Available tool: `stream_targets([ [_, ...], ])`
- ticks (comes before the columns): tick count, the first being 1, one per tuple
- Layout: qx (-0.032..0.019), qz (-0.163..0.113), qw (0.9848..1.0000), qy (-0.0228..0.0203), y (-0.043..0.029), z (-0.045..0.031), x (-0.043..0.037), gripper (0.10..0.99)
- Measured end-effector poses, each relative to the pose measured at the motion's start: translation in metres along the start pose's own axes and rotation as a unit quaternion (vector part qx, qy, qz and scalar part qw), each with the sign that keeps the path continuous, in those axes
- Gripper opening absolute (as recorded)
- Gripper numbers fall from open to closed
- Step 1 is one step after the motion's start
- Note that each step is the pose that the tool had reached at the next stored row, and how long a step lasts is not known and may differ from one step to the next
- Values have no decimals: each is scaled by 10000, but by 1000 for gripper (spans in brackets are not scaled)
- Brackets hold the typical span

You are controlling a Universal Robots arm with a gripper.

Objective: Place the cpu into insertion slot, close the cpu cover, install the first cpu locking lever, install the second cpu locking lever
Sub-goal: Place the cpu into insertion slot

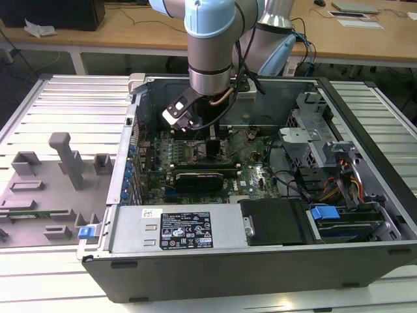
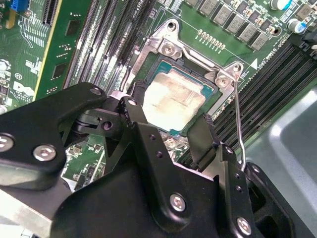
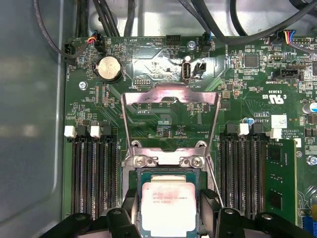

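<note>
The cpu (image 3: 168, 204) (image 2: 174, 101), a small square chip with a pale metal face, lies within the dark frame of the insertion slot (image 3: 137, 174) (image 2: 157, 63). My gripper (image 3: 169, 210) (image 2: 168, 119) straddles it, black fingers (image 3: 132, 208) against two opposite edges of the chip. The cpu cover (image 3: 169, 95) stands swung back on its hinge, away from the slot. A thin wire locking lever (image 2: 238, 116) sticks up beside the socket. In the exterior view the gripper (image 1: 207, 134) reaches down into the case over the slot (image 1: 212, 151).
Black memory slots (image 3: 94, 168) (image 3: 242, 168) flank the socket on both sides. Cables (image 3: 106, 15) hang near the board's edge. The open case (image 1: 260, 267) holds a black graphics card (image 1: 199, 176), a drive cage (image 1: 306, 140) and a power supply (image 1: 176, 228). Grey fixtures (image 1: 62, 163) stand at the exterior view's left.
</note>
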State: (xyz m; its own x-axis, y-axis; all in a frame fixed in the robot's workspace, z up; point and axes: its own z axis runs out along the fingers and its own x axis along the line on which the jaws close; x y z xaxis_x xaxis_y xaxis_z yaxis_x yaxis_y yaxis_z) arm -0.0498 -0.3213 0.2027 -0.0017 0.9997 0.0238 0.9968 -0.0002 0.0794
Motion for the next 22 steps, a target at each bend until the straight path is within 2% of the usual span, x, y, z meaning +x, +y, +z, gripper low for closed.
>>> stream_targets([
  [4,0,1,10000,0,-14,-1,1,612],
  [10,-1,2,10000,15,-86,-7,2,612],
  [18,-19,1,10000,15,-87,-50,4,612],
  [20,10,-11,10000,14,-88,-51,3,612],
  [22,16,-31,10000,17,-88,-50,4,612],
])
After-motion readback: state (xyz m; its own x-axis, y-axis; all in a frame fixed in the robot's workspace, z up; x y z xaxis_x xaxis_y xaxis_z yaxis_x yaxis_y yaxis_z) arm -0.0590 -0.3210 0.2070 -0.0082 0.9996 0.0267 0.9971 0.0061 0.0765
